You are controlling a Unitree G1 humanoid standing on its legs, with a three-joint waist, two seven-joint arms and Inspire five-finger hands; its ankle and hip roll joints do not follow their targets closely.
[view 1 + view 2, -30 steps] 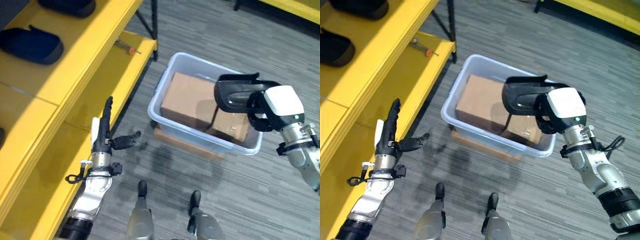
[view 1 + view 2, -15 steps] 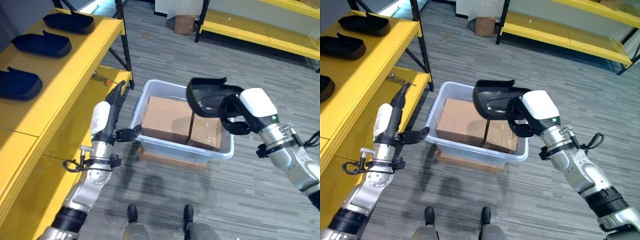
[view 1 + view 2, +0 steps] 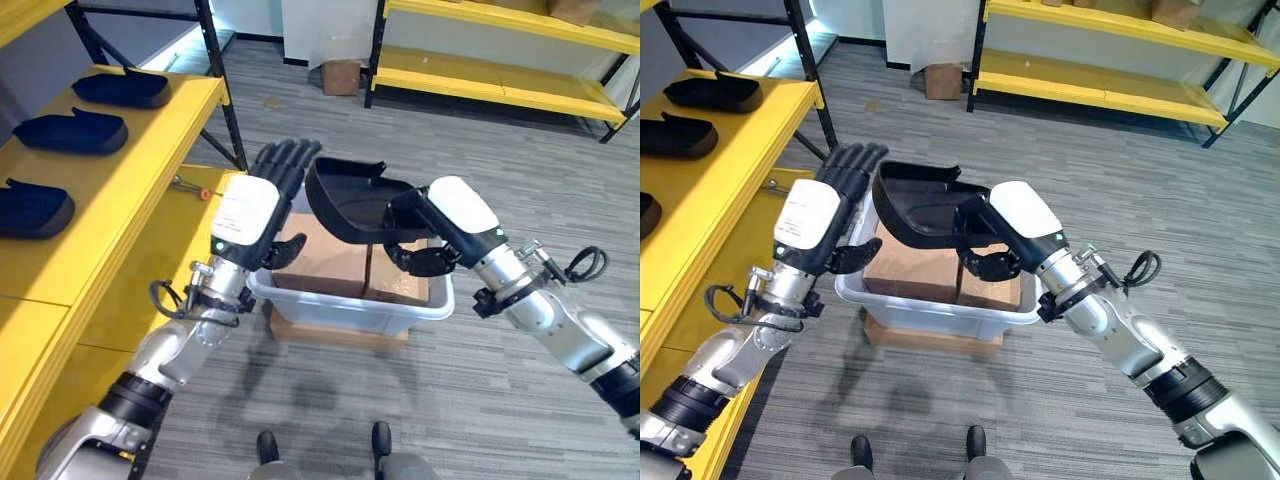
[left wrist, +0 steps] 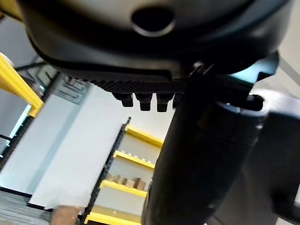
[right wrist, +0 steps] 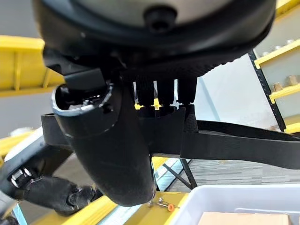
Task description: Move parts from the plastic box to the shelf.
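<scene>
My right hand point(image 3: 455, 215) is shut on a black tray-shaped part point(image 3: 350, 205), its fingers curled over the rim, and holds it above the plastic box point(image 3: 340, 310). The right wrist view shows that part point(image 5: 234, 140) as a dark band past the fingers. My left hand point(image 3: 250, 215) is raised with straight fingers right beside the part's left end; whether it touches I cannot tell. The clear plastic box holds two cardboard boxes point(image 3: 320, 255). To my left stands the yellow shelf point(image 3: 120, 170), with three dark parts point(image 3: 70, 130) lying on its upper level.
A red-handled screwdriver point(image 3: 190, 187) lies on the lower shelf level. A flat cardboard piece point(image 3: 330, 335) sits under the plastic box. Another yellow shelf point(image 3: 500, 75) and a small cardboard box point(image 3: 343, 75) stand at the back on grey carpet.
The camera has tilted up. My right hand has carried the black part up and leftward over the box. My left hand has risen from beside the shelf to the part's left end.
</scene>
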